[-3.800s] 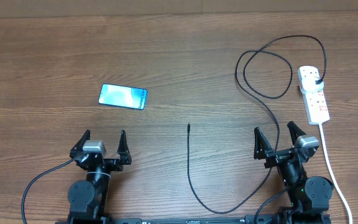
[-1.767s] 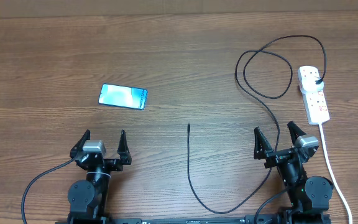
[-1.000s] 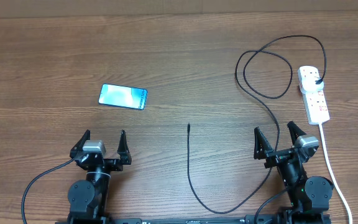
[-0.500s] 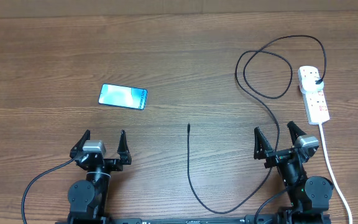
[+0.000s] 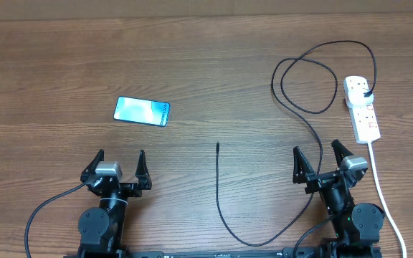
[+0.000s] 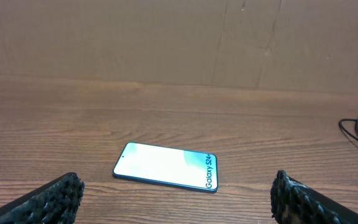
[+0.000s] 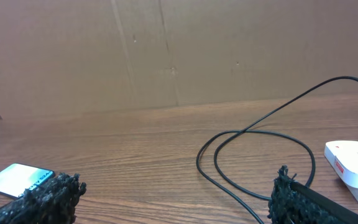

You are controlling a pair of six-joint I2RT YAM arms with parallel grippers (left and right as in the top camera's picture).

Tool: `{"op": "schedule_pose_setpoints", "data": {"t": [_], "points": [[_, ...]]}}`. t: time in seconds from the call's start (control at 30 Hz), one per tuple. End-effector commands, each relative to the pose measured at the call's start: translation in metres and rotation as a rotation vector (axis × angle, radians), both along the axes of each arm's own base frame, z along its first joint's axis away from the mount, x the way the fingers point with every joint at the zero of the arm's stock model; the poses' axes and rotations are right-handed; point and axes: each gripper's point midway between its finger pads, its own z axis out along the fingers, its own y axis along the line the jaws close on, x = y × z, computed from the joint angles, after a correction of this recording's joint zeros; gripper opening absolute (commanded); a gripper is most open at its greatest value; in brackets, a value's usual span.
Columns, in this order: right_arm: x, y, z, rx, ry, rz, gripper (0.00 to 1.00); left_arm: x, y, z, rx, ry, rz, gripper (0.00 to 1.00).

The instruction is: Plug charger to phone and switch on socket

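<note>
Two pincers, left pincer [image 5: 118, 156] and right pincer [image 5: 315, 149], both spread wide and empty, sit at the near edge of the counter [image 5: 206, 57]. The phone [image 5: 142, 111] lies flat, screen lit, ahead of the left pincer. The charger [image 5: 217, 179] has its connector tip [image 5: 218, 145] loose mid-counter, well apart from the phone; its plug [image 5: 366, 94] looks seated in the socket [image 5: 364, 122] at far right. We judge nothing started. We'd grab the cable just behind the tip so it doesn't flop, brace the phone with the other pincer, then push straight in.
</note>
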Motion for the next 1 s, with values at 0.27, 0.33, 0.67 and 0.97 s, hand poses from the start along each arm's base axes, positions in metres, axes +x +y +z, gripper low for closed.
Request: {"op": "schedule_pose_setpoints", "data": {"t": [0.27,0.33,0.67,0.97], "points": [[0.000,0.000,-0.002,0.003,-0.004,0.000,1.00,0.000,-0.001,0.001,0.009,-0.010,-0.010,1.00],[0.000,0.000,-0.002,0.003,-0.004,0.000,1.00,0.000,-0.001,0.001,0.009,-0.010,-0.010,1.00],[0.000,0.000,-0.002,0.003,-0.004,0.000,1.00,-0.001,-0.011,0.013,0.004,-0.054,-0.066,0.99],[0.000,0.000,-0.002,0.003,-0.005,0.000,1.00,-0.010,-0.030,0.042,0.053,-0.105,-0.182,1.00]]}}
